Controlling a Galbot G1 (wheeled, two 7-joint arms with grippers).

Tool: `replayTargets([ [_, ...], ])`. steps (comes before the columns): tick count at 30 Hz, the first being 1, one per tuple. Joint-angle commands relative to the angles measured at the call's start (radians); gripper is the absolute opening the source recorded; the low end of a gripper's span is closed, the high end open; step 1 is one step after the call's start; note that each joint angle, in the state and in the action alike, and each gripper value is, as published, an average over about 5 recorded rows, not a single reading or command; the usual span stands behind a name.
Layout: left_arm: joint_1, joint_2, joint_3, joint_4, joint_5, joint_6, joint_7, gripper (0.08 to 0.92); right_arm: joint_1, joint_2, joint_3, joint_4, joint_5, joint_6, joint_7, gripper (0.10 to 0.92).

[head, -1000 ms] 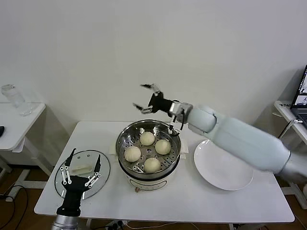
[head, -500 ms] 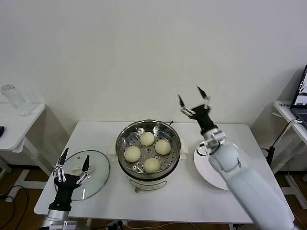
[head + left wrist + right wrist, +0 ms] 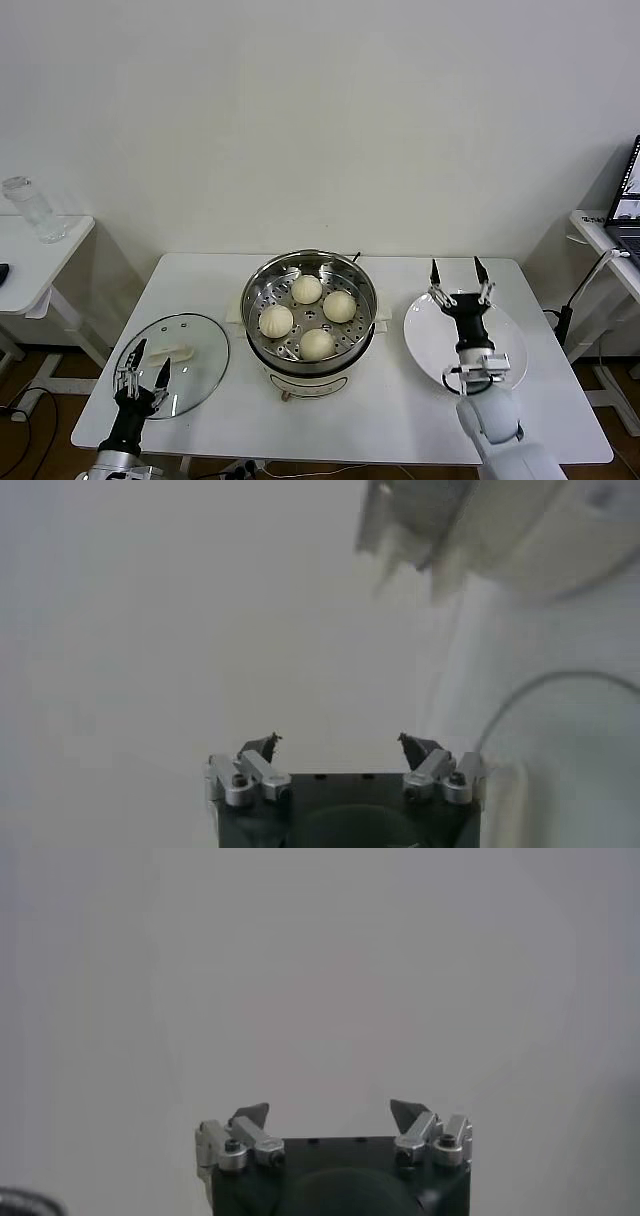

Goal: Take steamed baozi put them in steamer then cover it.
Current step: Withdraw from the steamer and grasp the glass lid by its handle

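Observation:
The steamer [image 3: 252, 300] stands mid-table with several steamed baozi [image 3: 307, 289] on its perforated tray. The cover [image 3: 195, 345], a clear glass lid with a white handle, lies flat on the table to the steamer's left. My left gripper [image 3: 150, 358] is at the lid's near edge, open and empty. My right gripper [image 3: 456, 268] points up over the white plate [image 3: 425, 340] to the steamer's right, open and empty. The left wrist view has my left gripper [image 3: 340, 742] against pale wall, and the right wrist view has my right gripper [image 3: 329, 1110] against blank wall.
The white table [image 3: 400, 425] carries the steamer, lid and plate. A small side table with a clear glass container [image 3: 28, 208] stands far left. A laptop [image 3: 630, 200] sits on another surface at the right edge.
My right arm swung from behind the steamer, right and down, to above the plate. My left gripper drew back from over the lid's handle toward the table's front edge. Both stayed open.

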Motion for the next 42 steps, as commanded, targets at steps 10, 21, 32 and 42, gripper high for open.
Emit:
replayTargets([
  [10, -0.157, 0.000, 0.034, 0.254, 0.088, 0.056, -0.003, 0.823, -0.144, 0.080, 0.091, 0.018, -0.063, 0.027, -0.004, 0.823],
  [21, -0.203, 0.001, 0.057, 0.270, 0.090, 0.071, -0.008, 0.823, -0.143, 0.091, 0.086, 0.013, -0.092, 0.032, -0.007, 0.823],
  [32, -0.252, 0.004, 0.071, 0.294, 0.088, 0.082, -0.006, 0.823, -0.152, 0.094, 0.095, 0.011, -0.103, 0.043, -0.009, 0.823],
  [42, -0.291, 0.002, 0.086, 0.324, 0.084, 0.086, 0.002, 0.823, -0.159, 0.091, 0.113, 0.017, -0.107, 0.046, -0.009, 0.823],
])
